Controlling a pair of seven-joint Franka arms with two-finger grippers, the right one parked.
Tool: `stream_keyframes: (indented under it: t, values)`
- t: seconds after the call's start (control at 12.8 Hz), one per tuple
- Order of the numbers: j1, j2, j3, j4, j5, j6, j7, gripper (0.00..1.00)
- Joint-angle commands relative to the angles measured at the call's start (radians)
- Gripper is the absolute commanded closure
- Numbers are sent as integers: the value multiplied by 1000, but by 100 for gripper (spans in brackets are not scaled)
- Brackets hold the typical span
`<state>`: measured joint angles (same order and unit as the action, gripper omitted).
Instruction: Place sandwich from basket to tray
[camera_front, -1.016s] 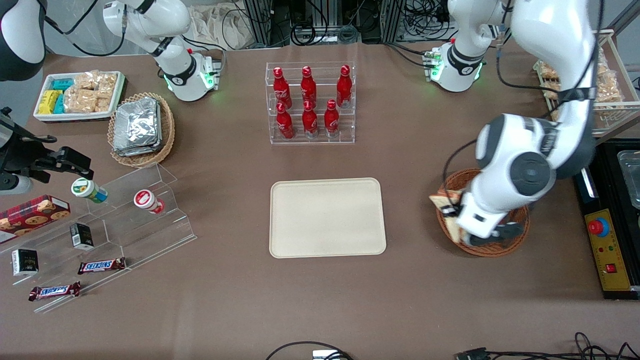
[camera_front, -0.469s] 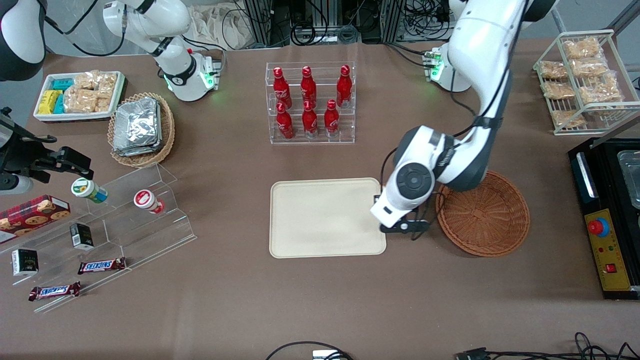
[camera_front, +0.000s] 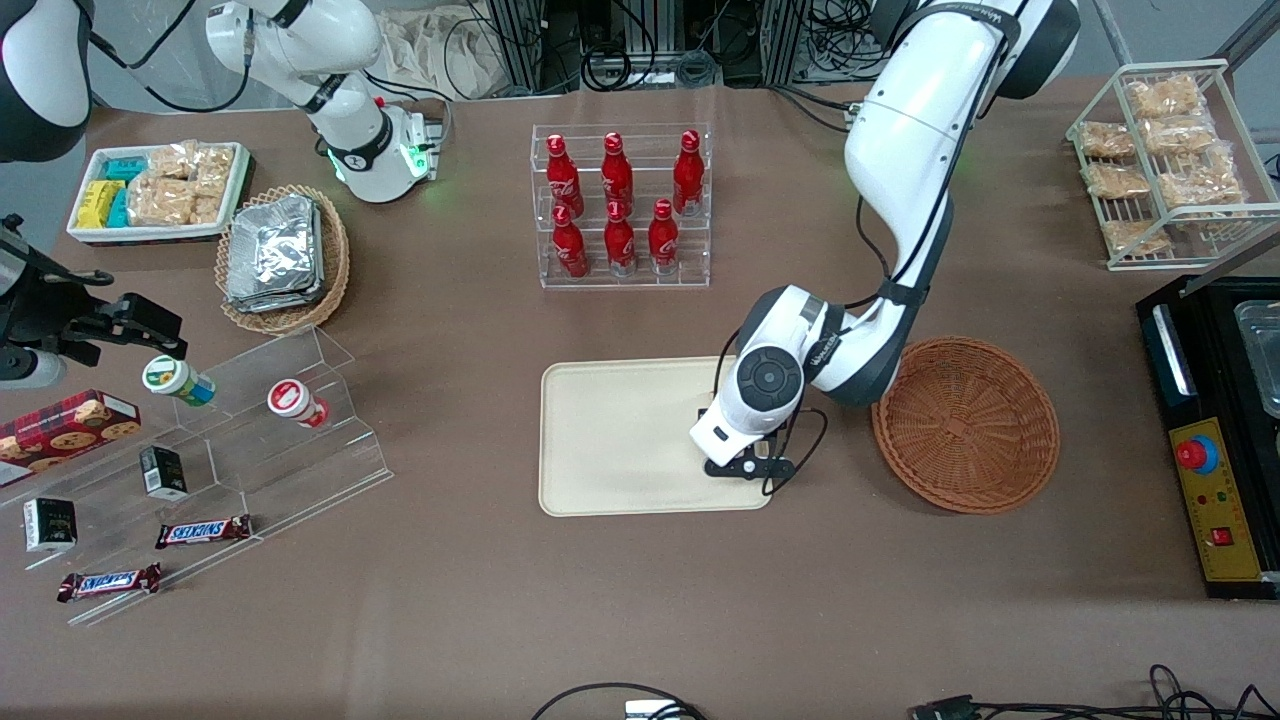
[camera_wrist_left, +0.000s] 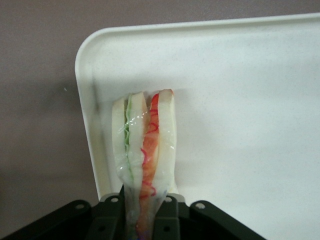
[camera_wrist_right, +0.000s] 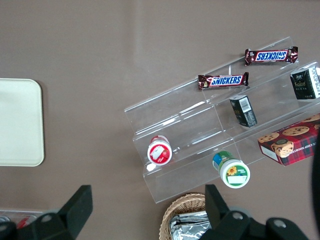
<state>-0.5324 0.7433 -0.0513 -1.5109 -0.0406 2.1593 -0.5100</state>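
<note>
gripper (camera_front: 748, 466): over the tray's corner nearest the basket, lower centre of the front frame, mostly hidden under the white wrist housing; fingers clenched on the sandwich.
fingers (camera_wrist_left: 167, 215): black, clamped on the narrow end of the wedge from both sides.
sandwich (camera_wrist_left: 144, 145): held in the fingers just above the tray's corner, cut edge toward the wrist camera; white bread layers, green strip on one side, red-orange strip on the other, clear wrap around it. Hidden under the arm in the front view. Cannot tell whether it touches the tray.
tray (camera_front: 620, 440): cream, rounded corners, low rim, flat on the desk at centre of the front frame; nothing else on it. One rounded corner and rim visible at wrist camera (camera_wrist_left: 92, 55).
basket (camera_front: 966, 424): reddish-brown wicker, right of centre in the front frame, just beside the tray on the working arm's side; nothing in it.
left arm (camera_front: 900, 150): comes down from the upper right of the front frame, elbow over the gap between basket and tray.
desk (camera_front: 640, 600): brown surface.
bottle rack (camera_front: 621, 205): clear tiered stand with six red bottles, upper centre, farther from the front camera than the tray.
foil-packet basket (camera_front: 283, 258): lighter wicker, upper left of the front frame, toward the parked arm's end.
acrylic steps (camera_front: 230, 460): lower left of the front frame, with two Snickers bars (camera_front: 203, 532), small cartons, two cups.
wire rack (camera_front: 1165, 160): upper right, bagged snacks in it.
</note>
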Motion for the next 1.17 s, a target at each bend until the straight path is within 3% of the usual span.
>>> stream_keyframes:
  t: [0.0,0.39,0.62,0.86,0.94,1.09]
  values:
    - [-1,-10,2,34,-5,-10,7,0]
    - [17,-220,13,-33,-1,-195,4,0]
    - [100,-456,41,-282,4,-187,68,0]
    - [211,-625,45,-391,10,-249,146,0]
    - [229,-653,50,-384,19,-304,145,0]
    - [282,-703,59,-380,112,-367,148,0]
